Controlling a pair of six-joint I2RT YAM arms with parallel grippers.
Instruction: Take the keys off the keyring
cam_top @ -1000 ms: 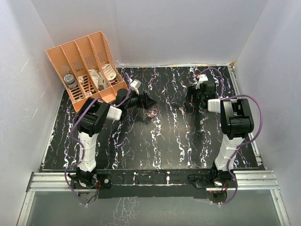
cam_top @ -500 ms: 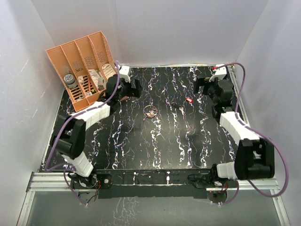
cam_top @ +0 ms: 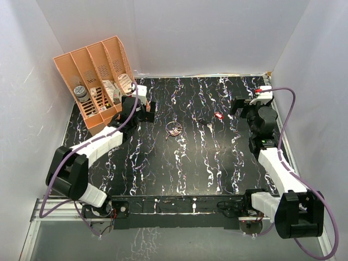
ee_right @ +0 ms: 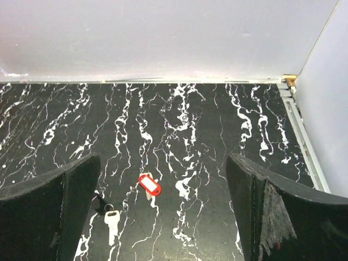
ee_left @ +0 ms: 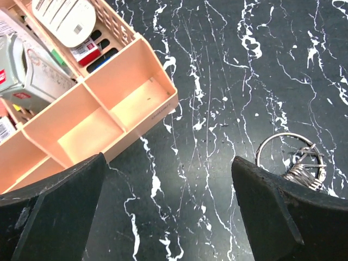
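Keyring: lay flat on black white-veined table, about mid-table, nearest of the task items to the arm bases. Round, so no long axis. Showed in left wrist view as thin wire circle with a silvery metal clump at one edge; could not tell whether the clump was a key.

Silver key: lay flat to the right of the ring, well apart, not on it. In right wrist view long axis ran near to far, head at far end, blade pointed back toward the camera. Small dark loop beside the head.

Red key: lay just beyond and right of the silver one, apart from it. In right wrist view red head slanted far-left to near-right; blade too small to make out.

Left gripper: hung above table left of the ring, jaws spread fully, nothing held.

Right gripper: hung right of the red key, jaws spread fully, nothing held.

Organizer: peach, slotted, stood at far left. Nearest compartments bare. Others held a white barcoded item and a grey box with a red label; writing too small to read.
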